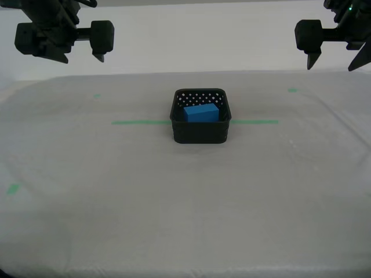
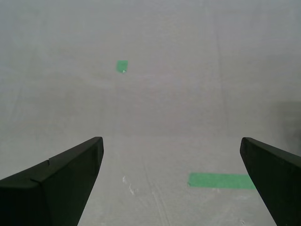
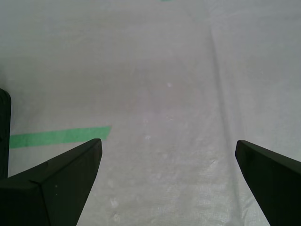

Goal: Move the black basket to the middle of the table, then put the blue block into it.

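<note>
The black basket (image 1: pixel 200 132) stands on the table (image 1: pixel 185 202) at its middle, over the green tape line (image 1: pixel 139 122). The blue block (image 1: pixel 202 113) lies inside the basket. My second gripper (image 1: pixel 80 57) hangs open and empty high above the table at the exterior view's left. Its wrist view shows its spread fingers (image 2: pixel 70 174) over bare cloth. My first gripper (image 1: pixel 332 65) hangs open and empty high at the exterior view's right, its fingers (image 3: pixel 66 174) also over bare cloth. Both grippers are well apart from the basket.
Small green tape bits lie at the back left (image 1: pixel 97 95), back right (image 1: pixel 293 90) and front left (image 1: pixel 13 188). The second wrist view shows one bit (image 2: pixel 122 66) and a tape line end (image 2: pixel 218 180). The first wrist view shows the other line end (image 3: pixel 61 136).
</note>
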You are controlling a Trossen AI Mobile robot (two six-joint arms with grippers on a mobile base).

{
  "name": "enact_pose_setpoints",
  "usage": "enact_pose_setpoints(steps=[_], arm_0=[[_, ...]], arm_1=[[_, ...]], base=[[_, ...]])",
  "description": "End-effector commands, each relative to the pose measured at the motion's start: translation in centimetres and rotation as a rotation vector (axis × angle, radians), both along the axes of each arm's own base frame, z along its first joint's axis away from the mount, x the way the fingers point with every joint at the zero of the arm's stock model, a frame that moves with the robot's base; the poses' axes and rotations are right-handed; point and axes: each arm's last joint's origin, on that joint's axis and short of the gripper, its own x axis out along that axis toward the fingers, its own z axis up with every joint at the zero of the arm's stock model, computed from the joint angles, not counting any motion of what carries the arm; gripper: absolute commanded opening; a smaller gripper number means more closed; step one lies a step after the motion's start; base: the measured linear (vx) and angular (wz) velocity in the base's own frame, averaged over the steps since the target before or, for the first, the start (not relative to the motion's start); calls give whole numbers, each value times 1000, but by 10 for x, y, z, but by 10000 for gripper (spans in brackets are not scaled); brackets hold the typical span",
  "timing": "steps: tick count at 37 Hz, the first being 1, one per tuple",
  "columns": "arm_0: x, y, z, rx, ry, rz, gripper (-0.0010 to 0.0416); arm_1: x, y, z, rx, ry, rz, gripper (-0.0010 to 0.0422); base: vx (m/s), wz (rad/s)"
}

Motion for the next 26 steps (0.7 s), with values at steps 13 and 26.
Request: enact_pose_setpoints(steps=[13, 26], arm_0=[[1, 0, 1, 2, -12, 1, 399], [1, 0, 1, 2, -12, 1, 399]], arm_1=[[0, 0, 1, 1, -3, -5, 400], [0, 0, 1, 1, -3, -5, 400]], base=[[0, 0], [0, 0]])
